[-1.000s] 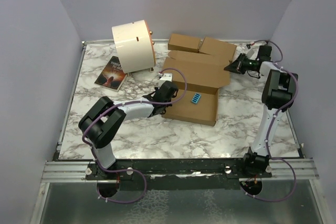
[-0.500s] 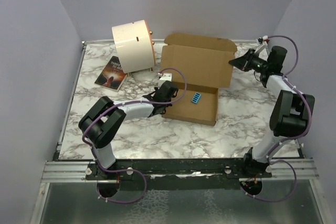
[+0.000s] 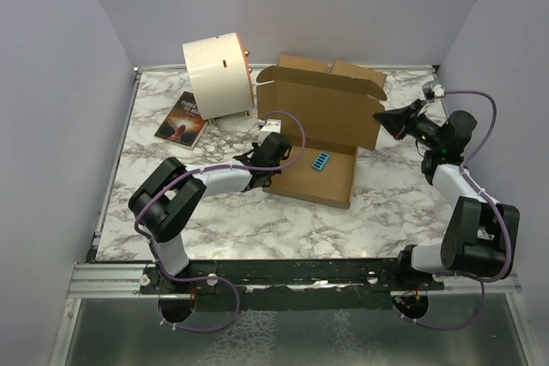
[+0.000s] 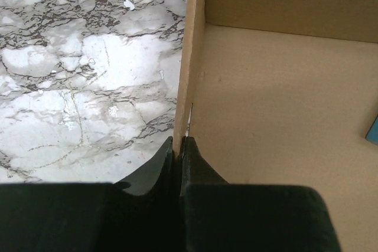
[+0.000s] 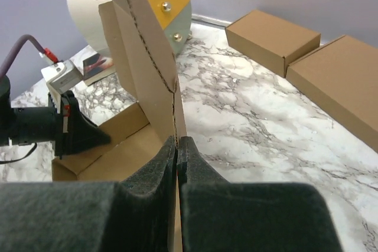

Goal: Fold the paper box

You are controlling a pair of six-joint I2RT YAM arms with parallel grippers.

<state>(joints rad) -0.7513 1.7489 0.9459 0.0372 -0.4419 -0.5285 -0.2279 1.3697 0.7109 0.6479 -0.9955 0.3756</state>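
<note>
Two grips on, both clamped flat onto cardboard with no gap showing. Running down by size:

- White-and-grey marbled surface (image 3: 214, 220) carries everything.
- Large plain brown cardboard die-cut paper box (image 3: 322, 122) sits mid-surface. The tray is down and the lid panel is raised near upright at the far side, flaps unfolded. We read this as mid-close: lid up, not tucked.
- Cream cylindrical drum (image 3: 214, 75) stands just beside the lid's left end.
- Two small closed brown cardboard boxes (image 5: 273, 38) lie behind the lid.
- Dark paperback book (image 3: 182, 117) lies well apart on the left.
- Small blue ridged piece (image 3: 320, 161) lies in the tray near the hinge.
- Smallest: left jaws pinch the tray's left wall, right jaws pinch the lid's right edge flap.

Risks as we see them:
- The right grip is on a thin creased flap, so pushing down may fold the flap instead of swinging the lid, or the card may slip out.
- The left jaws straddle the wall where the lid's side flap likely tucks, so it may jam there.
- If that left pinch loosens, the tray skids.
- A wide swing could knock the drum.
</note>
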